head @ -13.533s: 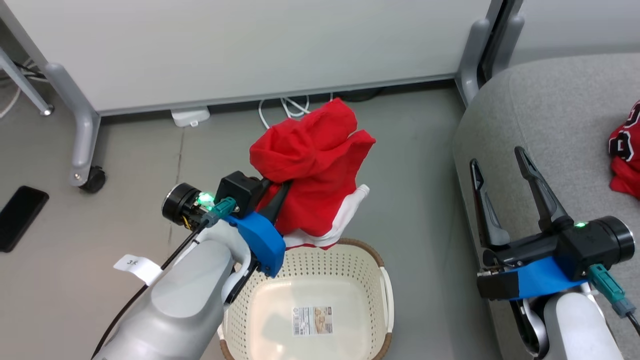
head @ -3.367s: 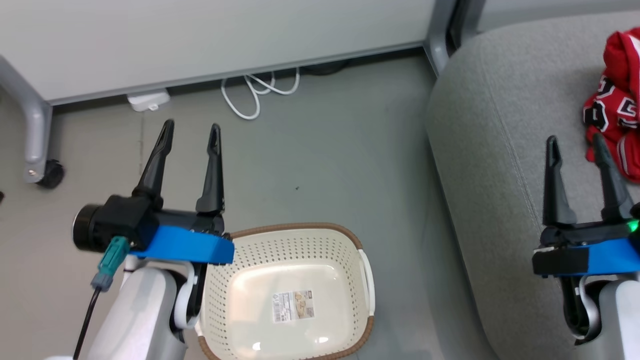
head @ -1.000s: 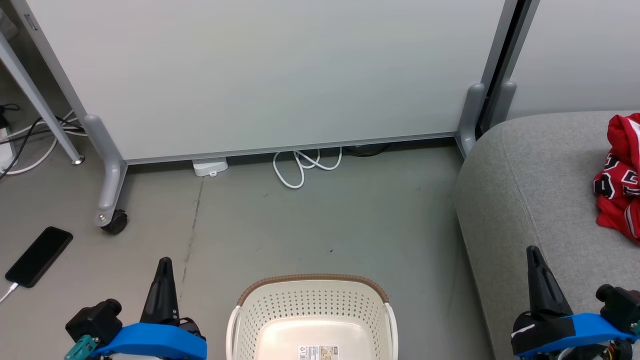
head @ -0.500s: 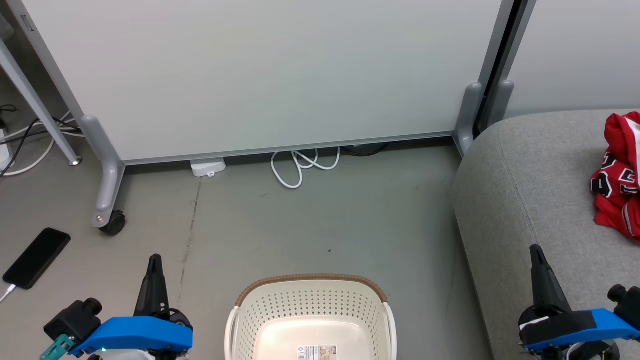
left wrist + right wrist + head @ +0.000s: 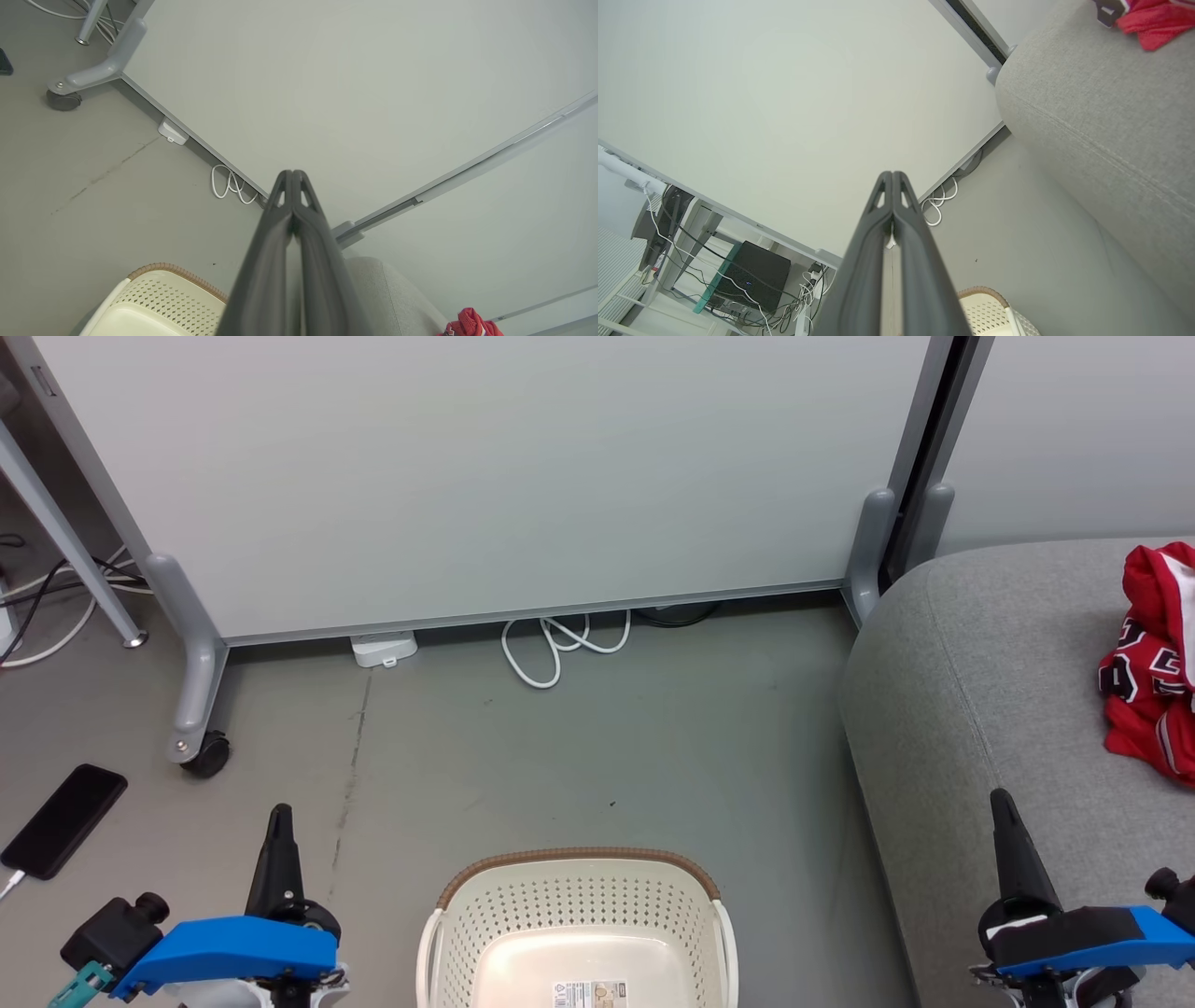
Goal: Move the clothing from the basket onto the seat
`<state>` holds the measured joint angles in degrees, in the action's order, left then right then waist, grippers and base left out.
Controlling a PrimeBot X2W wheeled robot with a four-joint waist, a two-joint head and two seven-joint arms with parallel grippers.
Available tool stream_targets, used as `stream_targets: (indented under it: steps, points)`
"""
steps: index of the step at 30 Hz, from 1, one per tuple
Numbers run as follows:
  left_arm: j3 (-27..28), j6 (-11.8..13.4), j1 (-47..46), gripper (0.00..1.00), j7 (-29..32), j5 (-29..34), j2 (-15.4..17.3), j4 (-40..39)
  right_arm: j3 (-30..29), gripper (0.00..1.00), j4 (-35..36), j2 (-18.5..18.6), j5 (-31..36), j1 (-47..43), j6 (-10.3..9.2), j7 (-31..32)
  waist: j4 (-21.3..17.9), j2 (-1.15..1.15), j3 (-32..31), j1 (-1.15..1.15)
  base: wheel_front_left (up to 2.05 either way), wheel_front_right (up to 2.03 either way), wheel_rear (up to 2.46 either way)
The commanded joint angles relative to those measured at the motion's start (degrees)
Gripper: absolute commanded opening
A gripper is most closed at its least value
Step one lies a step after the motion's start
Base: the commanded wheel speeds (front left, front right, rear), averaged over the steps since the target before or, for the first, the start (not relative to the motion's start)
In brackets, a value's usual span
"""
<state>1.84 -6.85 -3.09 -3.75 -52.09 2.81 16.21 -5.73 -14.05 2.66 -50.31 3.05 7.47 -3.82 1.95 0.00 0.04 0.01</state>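
- clothing [image 5: 1153,700]: red crumpled heap, white trim, black-white lettering, on the seat [image 5: 980,691], well in from its left edge.
- basket [image 5: 579,903]: cream, perforated, brown rim, upright on floor, left of seat.
- seat: grey woven, rounded corner.

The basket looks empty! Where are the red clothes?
Head view, far right: the red clothes lie on the grey seat, right of the basket.

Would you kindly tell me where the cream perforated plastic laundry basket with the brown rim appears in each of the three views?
Head view: the cream perforated plastic laundry basket sits at bottom centre, cut by the lower edge.
Left wrist view: lower left, at the bottom edge.
Right wrist view: one brown-rimmed corner at the bottom edge, right of centre.
Shared landmark: the coiled white cable on the floor at the foot of the pale panel.
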Motion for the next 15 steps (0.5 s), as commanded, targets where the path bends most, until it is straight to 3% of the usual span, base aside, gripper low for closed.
stream_targets:
  steps: [1, 15]
  points:
    - [0.53, -0.3, -1.7, 0.0, 0.45, -1.85, 0.11, -0.9, -0.13, 0.0, 0.66, 0.23, -2.11, 1.57, 0.02, 0.46, -0.04, 0.0, 0.0, -0.01, 0.0, 0.0, 0.0]
    - [1.57, -0.45, -2.21, 0.0, 2.81, -10.93, 0.11, -1.24, -0.29, 0.0, 0.55, 0.26, -11.63, 2.06, 0.03, 2.86, -0.39, 0.0, 0.03, -0.01, 0.0, 0.0, 0.0]
